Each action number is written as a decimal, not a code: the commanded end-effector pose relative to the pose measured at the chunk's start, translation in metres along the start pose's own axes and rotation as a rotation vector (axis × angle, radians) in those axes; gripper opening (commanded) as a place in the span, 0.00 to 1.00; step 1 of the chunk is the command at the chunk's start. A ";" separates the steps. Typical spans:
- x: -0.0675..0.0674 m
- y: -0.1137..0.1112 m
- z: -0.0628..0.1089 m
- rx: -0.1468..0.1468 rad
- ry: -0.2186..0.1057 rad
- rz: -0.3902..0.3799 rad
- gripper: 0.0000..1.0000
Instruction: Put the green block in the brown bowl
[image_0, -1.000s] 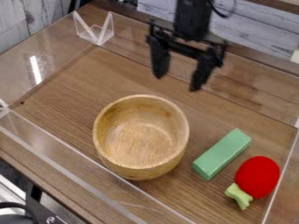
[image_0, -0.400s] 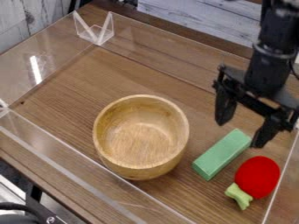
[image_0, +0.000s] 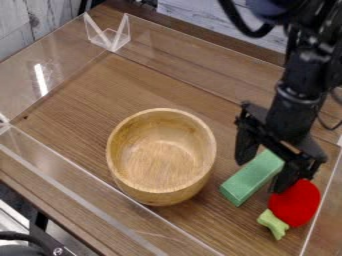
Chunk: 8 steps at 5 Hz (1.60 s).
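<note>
The green block (image_0: 250, 180) lies flat on the wooden table, just right of the brown bowl (image_0: 162, 155), which holds nothing. My gripper (image_0: 270, 168) points straight down over the block's far end, open, with one black finger (image_0: 246, 145) on its left and the other (image_0: 293, 172) on its right. The fingertips straddle the block's upper end; whether they touch it I cannot tell.
A red strawberry toy (image_0: 294, 203) with a yellow-green stem sits right beside the block, close to my right finger. Clear plastic walls (image_0: 80, 190) fence the table, and a clear folded stand (image_0: 107, 34) is at the back left.
My gripper has moved from the back of the table towards the front right and come down over the green block, rolling a little. It has stayed open.
</note>
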<state>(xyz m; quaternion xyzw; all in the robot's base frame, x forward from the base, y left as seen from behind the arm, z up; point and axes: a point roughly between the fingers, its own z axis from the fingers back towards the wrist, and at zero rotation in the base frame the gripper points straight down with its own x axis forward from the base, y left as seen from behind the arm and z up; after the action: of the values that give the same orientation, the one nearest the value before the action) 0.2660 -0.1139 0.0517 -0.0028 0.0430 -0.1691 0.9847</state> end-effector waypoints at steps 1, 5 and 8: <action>-0.002 0.003 0.021 0.037 -0.132 -0.084 1.00; 0.012 0.010 0.030 0.093 -0.312 -0.034 1.00; 0.019 -0.001 0.017 0.039 -0.317 0.068 1.00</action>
<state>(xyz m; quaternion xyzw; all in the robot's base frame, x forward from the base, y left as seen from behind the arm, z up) 0.2758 -0.1153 0.0523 -0.0010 -0.0890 -0.1297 0.9875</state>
